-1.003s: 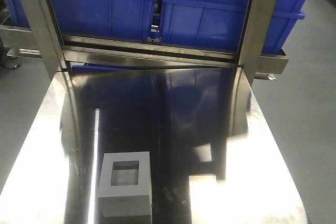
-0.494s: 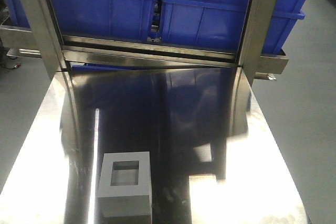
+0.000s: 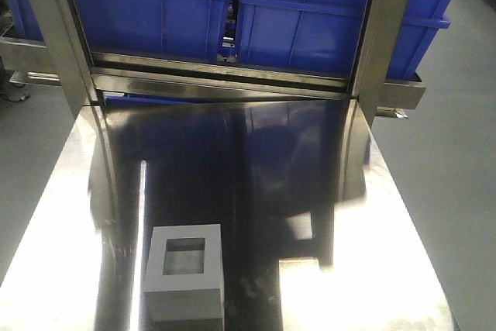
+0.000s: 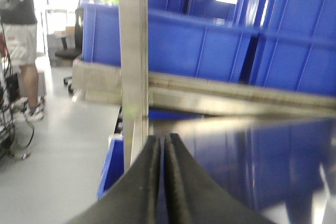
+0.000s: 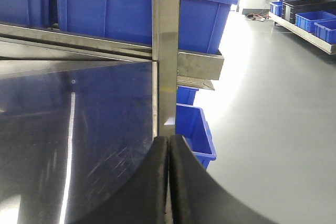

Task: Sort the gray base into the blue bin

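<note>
Steel worktop is gleaming in the front view. The gray base is sitting on it at the near edge, left of centre, with its square recess facing up. Past the far edge, on a steel frame, the blue bin is standing at the right. It is standing side by side with a second bin at the left, which is holding something red. Base and blue bin are lying well apart.

From the left wrist, the left pincer is pressing its two black fingers together, gripping nothing. It is pointing at a steel post by the worktop's left edge. A person is standing on the floor at the far left.

From the right wrist, the right pincer is also holding its fingers closed and gripping nothing. It is facing the right post at the worktop's right edge. A small blue crate is sitting on the floor just beyond.
</note>
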Robot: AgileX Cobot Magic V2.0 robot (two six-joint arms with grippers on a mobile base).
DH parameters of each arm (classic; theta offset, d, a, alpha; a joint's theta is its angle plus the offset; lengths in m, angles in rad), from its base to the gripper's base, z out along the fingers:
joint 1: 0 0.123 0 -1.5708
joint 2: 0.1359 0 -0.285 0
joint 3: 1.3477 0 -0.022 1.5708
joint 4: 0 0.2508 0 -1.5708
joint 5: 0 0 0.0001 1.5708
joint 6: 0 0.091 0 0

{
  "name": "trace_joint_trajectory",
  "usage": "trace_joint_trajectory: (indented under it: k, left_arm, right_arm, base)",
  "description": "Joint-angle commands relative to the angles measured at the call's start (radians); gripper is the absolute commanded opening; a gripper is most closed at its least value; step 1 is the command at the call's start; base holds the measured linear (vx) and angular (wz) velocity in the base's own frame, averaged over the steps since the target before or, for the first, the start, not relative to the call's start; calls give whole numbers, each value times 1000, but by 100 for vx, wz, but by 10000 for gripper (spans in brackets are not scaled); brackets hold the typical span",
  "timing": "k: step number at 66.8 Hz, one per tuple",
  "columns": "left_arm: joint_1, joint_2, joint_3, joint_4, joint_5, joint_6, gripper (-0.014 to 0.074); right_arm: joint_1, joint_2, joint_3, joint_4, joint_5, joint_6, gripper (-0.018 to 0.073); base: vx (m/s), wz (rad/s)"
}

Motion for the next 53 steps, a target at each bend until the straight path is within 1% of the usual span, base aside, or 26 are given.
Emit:
trace_joint_trajectory:
  k: [1, 5, 11, 15, 24, 38, 44, 53]
  left_arm:
    - [-6, -2, -83, -21, -64, -1, -7]
    - [-6, 26, -123, -21, -31, -1, -7]
    - [-6, 89, -180, -21, 64, -1, -7]
    - [-6, 155, -228, -21, 147, 1, -7]
    - [-6, 293, -313, -21, 290, 1, -7]
    - [-7, 488, -428, -30, 489, 2, -7]
    - [-7, 549, -460, -44, 531, 2, -7]
    - [-7, 588, -458, -51, 527, 2, -7]
  right_arm:
    - [-2, -7, 6, -9, -79, -12, -5]
    - [-2, -7, 6, -9, -79, -12, -5]
    - [-2, -7, 6, -9, -79, -12, -5]
    - [-2, -7, 6, -9, -79, -12, -5]
    - [-2, -7, 6, -9, -81, -12, -5]
    - [-2, -7, 6, -9, -81, -12, -5]
    - [-2, -7, 6, -9, -81, -12, -5]
    - [-2, -7, 6, -9, -80, -12, -5]
  base:
    - [0, 0]
    - [0, 0]
    - [0, 0]
    - [0, 0]
    - [0, 0]
    - [0, 0]
    - [0, 0]
    - [0, 0]
